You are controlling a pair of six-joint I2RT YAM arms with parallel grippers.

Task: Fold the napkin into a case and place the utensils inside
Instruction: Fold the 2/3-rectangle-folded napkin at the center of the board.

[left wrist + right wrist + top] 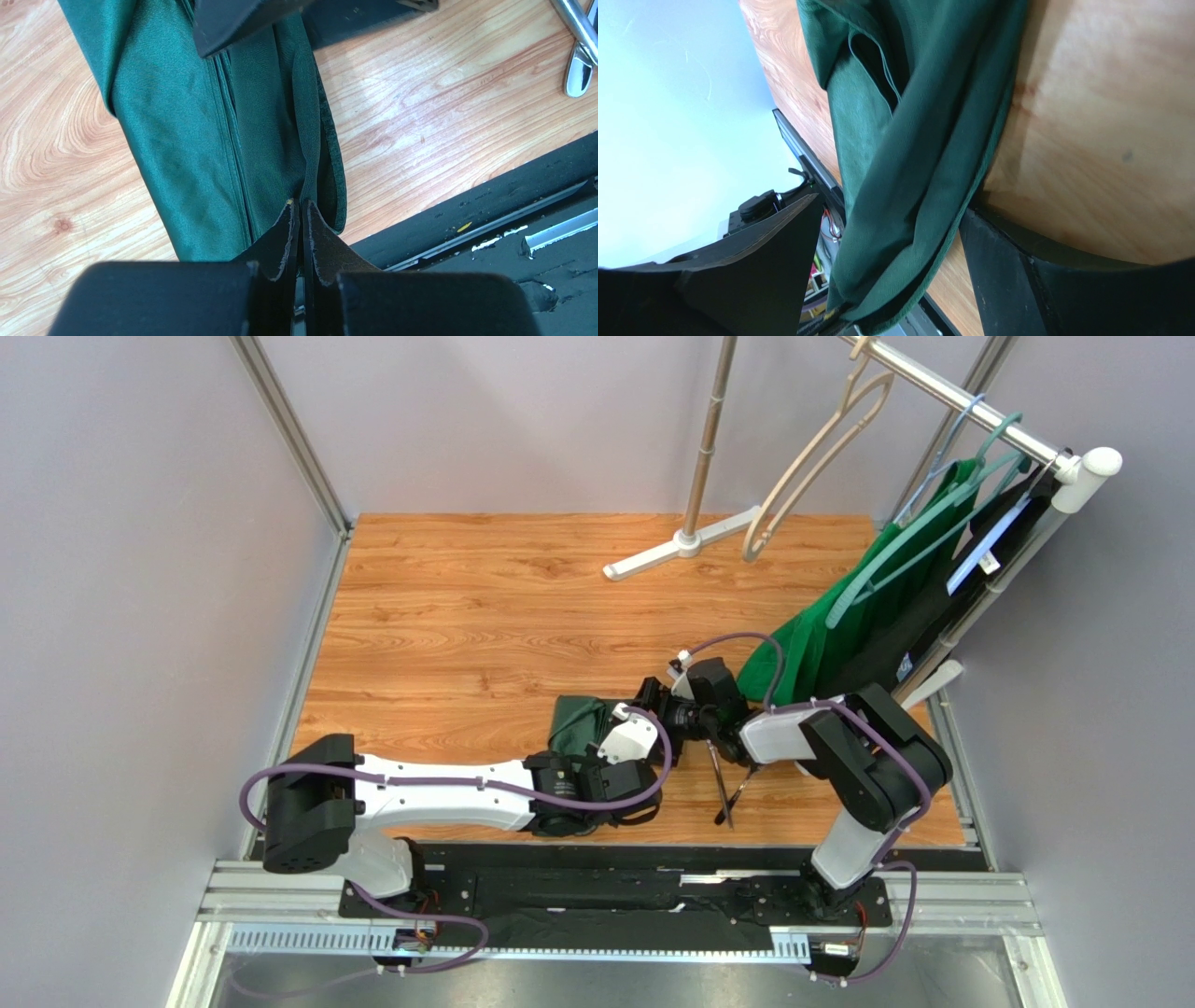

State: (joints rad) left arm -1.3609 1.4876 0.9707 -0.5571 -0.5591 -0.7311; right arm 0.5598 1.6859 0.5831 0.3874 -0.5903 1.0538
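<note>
The dark green napkin [575, 717] lies folded into a long narrow band [196, 140] on the wooden table. My left gripper [302, 204] is shut on the band's near edge, where a thin fold of cloth runs between its pads. My right gripper [892, 210] is open, with a hanging fold of the napkin [913, 140] between its wide-spread fingers [766, 259]. One of its fingers [231, 21] shows over the cloth's far end in the left wrist view. The silver utensils [579, 63] lie on the wood to the right of the napkin, and appear as thin dark sticks [727, 781] in the top view.
A brighter green garment [842, 623] on a teal hanger hangs from a rack at the back right. The rack's white foot [673, 546] rests on the far part of the table. A black rail [491, 210] runs along the near table edge.
</note>
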